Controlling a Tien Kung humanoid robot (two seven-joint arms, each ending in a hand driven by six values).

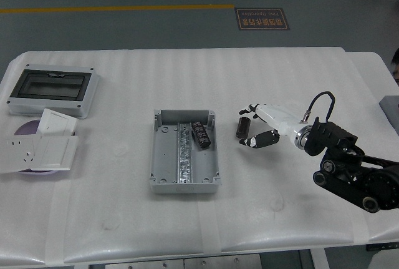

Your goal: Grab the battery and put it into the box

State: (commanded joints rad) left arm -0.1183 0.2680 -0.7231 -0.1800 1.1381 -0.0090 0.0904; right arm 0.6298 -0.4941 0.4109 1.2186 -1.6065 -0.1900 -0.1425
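A small black cylindrical battery (pixel 242 127) lies on the white table (pixel 280 75), just right of the grey open box (pixel 184 151). Inside the box, a black part (pixel 200 134) rests near the metal rail at the upper right. My right hand (pixel 250 126) reaches in from the right, white-backed with dark fingertips. Its upper fingers sit above the battery and its thumb (pixel 259 139) below, bracketing the battery's right side. The fingers are spread and have not closed on it. No left arm shows.
At the far left sits a grey enclosure with a dark window (pixel 52 89). Below it, white socket plates (pixel 38 148) lie on a purple disc. A grey object (pixel 390 105) pokes in at the right edge.
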